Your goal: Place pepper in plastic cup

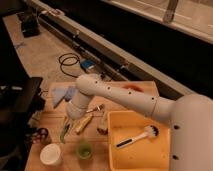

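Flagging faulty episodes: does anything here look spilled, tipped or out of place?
Nothing stands out. The tool, shut on the pepper, hangs over the table; the plastic cup and white cup stand upright.

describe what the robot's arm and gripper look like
The arm is glossy white, built of thick rounded tube segments with a bulbous elbow joint and small dark dots along its shell. No loose cables show on it. The gripper, at the arm's end over the wooden table left of the yellow bin, looks pale grey-white.
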Tool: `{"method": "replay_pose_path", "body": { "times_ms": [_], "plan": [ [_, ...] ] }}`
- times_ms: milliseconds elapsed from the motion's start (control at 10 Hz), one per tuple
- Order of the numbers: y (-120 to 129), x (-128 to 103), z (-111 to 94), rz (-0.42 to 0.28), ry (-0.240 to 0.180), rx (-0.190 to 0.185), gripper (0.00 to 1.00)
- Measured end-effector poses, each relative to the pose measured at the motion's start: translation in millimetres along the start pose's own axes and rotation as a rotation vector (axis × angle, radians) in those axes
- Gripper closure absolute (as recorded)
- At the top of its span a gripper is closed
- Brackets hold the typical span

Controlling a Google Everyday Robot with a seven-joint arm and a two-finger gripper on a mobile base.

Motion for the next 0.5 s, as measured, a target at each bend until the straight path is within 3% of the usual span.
{"method": "replay_pose_path", "body": {
  "times_ms": [400,500],
  "plan": [
    [-1.0,-0.1,0.5,0.004,0.005,-0.003,1.0],
    [-2.0,-4.1,3.7,0.013,0.012,-0.025,1.0]
  ]
}}
